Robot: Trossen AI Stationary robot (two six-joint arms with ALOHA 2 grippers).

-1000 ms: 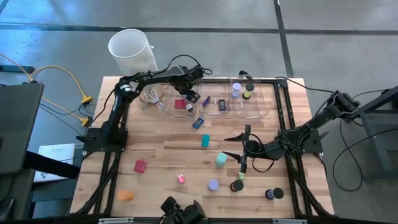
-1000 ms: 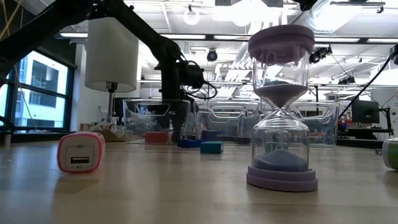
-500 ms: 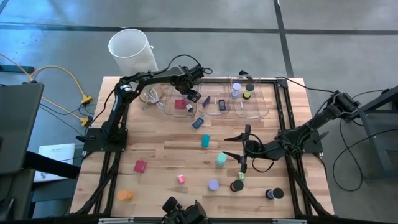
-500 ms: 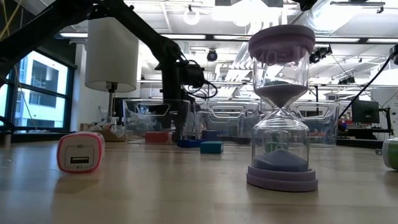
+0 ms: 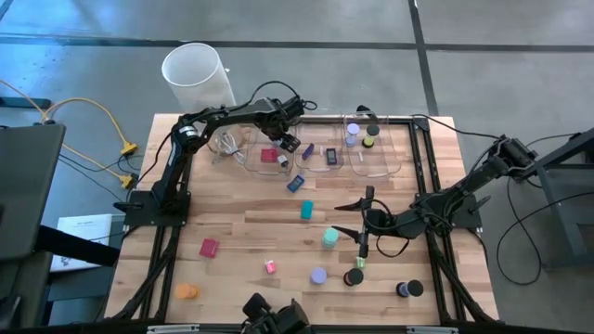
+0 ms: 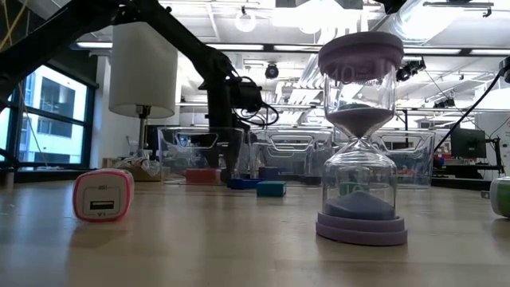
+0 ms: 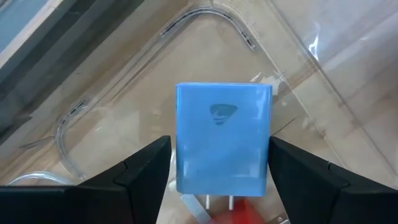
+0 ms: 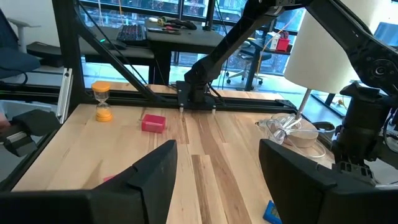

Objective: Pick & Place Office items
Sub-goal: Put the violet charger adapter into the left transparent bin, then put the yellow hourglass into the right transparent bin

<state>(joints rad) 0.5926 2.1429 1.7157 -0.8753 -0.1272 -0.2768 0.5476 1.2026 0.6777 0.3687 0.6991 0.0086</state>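
blue charger block (image 7: 222, 138) sits between the left gripper (image 7: 219, 167)'s parted fingers over a clear bin (image 5: 269, 160); it may snag while dropping. right gripper (image 5: 357, 220) waits open.

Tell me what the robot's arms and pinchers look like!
Both are thin, dark, jointed metal arms with black cables looping along them. The left arm and right arm rise from black frames bolted at the wooden table's sides. The left gripper and right gripper each have two flat, angular black fingers, plain, without markings.
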